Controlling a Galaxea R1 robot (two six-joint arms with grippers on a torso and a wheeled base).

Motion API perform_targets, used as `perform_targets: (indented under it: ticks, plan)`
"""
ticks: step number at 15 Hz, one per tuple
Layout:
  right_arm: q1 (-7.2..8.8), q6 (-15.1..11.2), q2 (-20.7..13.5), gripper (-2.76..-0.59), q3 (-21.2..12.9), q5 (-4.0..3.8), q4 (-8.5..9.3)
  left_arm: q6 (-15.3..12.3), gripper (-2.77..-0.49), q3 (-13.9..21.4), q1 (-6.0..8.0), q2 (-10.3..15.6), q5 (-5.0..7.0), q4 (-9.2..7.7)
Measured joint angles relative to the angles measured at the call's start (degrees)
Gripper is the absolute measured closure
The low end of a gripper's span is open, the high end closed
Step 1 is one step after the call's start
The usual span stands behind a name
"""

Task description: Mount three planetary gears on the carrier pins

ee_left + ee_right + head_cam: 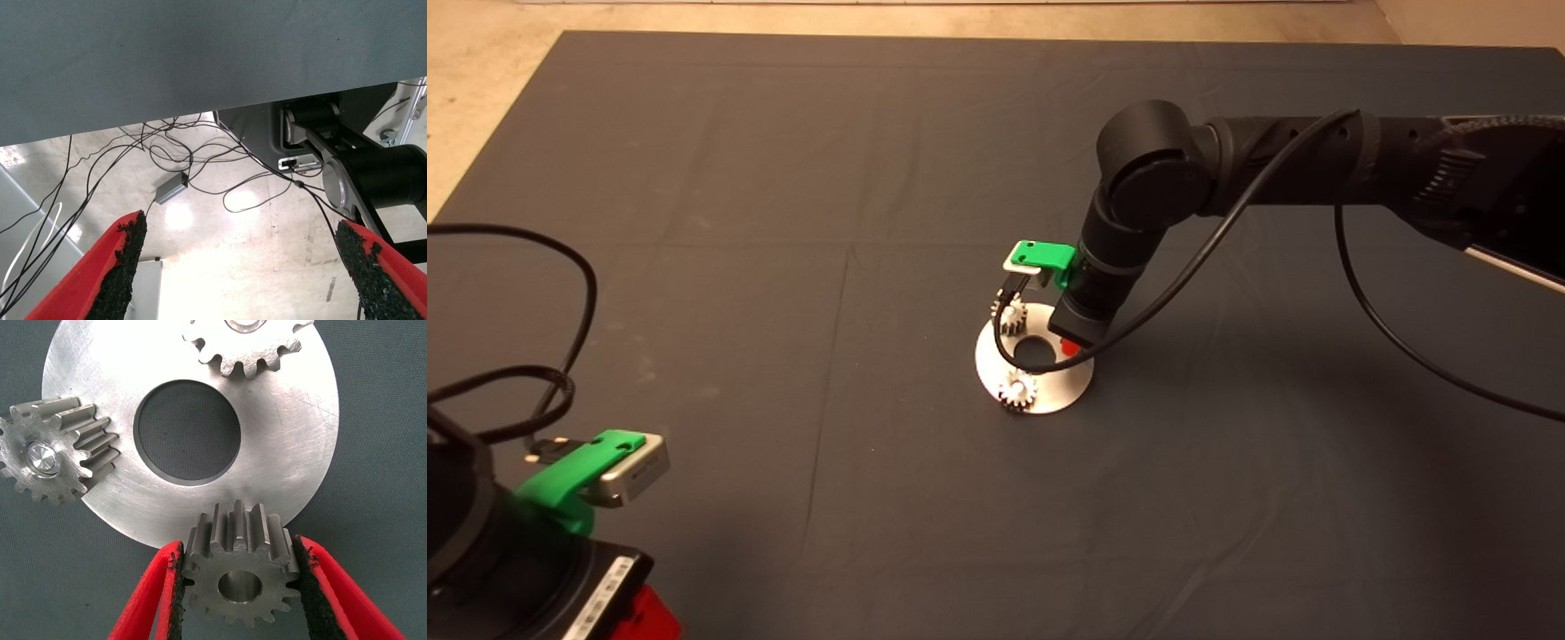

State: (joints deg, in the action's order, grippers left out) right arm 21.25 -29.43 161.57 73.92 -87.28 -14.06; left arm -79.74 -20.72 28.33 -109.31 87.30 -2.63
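Red fingers of the right gripper [240, 587] clamp the third gear [239, 573] at the disc [293, 453] edge, two gears [53, 457] beyond already sit on their pins, one left to seat, while the left gripper [243, 267] waits open, lower left.

We take this for a robotics lab, dark mat [783, 222] over a table, pale concrete floor [220, 267] strewn with loose cables [167, 150], machined metal disc [293, 440].
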Motion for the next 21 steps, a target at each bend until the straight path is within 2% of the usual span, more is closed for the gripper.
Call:
perform_targets:
  ticks: [21]
  plan:
    - [-0.04, 0.00, 0.04, -1.01, -0.15, 0.00, -0.96, 0.00, -2.02, 0.02, 0.00, 0.00, 0.00, 0.00]
